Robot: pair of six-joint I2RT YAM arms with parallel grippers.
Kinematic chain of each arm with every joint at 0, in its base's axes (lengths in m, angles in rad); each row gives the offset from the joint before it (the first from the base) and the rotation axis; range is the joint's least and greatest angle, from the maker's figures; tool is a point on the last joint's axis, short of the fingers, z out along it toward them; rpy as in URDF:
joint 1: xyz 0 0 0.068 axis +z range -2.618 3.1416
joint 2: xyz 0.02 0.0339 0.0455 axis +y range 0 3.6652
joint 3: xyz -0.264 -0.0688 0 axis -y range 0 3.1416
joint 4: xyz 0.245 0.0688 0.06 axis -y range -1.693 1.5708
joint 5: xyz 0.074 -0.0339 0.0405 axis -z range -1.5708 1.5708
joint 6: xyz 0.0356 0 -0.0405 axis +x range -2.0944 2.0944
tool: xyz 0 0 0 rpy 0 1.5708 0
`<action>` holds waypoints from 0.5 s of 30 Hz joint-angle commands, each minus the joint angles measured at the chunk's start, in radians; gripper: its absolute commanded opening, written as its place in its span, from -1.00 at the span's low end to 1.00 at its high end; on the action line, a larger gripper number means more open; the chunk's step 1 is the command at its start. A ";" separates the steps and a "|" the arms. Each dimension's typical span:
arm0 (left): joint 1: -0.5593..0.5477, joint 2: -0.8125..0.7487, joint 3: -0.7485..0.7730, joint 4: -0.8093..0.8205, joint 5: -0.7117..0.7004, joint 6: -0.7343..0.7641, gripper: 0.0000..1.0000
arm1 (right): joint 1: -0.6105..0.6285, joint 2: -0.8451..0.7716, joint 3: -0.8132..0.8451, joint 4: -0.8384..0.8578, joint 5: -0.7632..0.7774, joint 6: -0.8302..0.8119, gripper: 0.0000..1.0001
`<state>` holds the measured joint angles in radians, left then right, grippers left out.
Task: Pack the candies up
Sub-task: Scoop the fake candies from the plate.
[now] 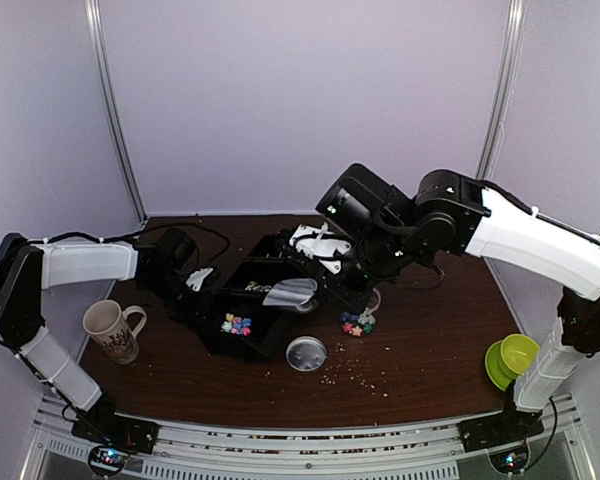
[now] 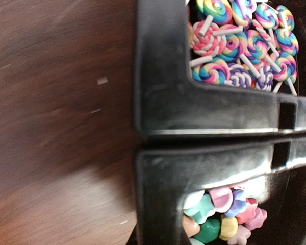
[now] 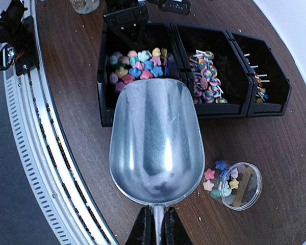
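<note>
Candies (image 3: 137, 66), small pastel hearts and stars in pink, yellow, blue, green and orange, lie heaped at the far end of the first black bin (image 3: 103, 87). The right gripper (image 3: 155, 227) is clamped on the handle of a metal scoop (image 3: 155, 143), whose empty bowl hangs over that bin's near wall. More of the same sweets sit in a small clear tub (image 3: 255, 196) on the table (image 3: 275, 143) just right of the scoop. A few lie at the tub's left edge, and a brown bone-shaped piece lies among those inside. Swirled lollipops (image 3: 206, 76) fill the neighbouring bin. The left gripper (image 3: 130, 28) sits closed at the first bin's far rim. Whether it pinches that rim cannot be told.
</note>
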<state>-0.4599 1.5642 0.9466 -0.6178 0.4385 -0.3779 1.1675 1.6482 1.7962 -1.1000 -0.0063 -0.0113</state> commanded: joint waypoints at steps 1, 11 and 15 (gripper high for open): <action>-0.032 -0.088 0.091 0.062 -0.115 0.103 -1.00 | 0.013 0.056 0.061 -0.087 0.064 -0.028 -1.00; -0.081 -0.103 0.110 0.023 -0.248 0.130 -1.00 | 0.061 0.215 0.154 -0.134 0.086 -0.061 -1.00; -0.089 -0.112 0.112 0.023 -0.268 0.133 -1.00 | 0.077 0.282 0.214 -0.168 0.105 -0.070 -1.00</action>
<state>-0.5438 1.5291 0.9878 -0.7376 0.1673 -0.2714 1.2282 1.8896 1.9408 -1.2266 0.0563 -0.0612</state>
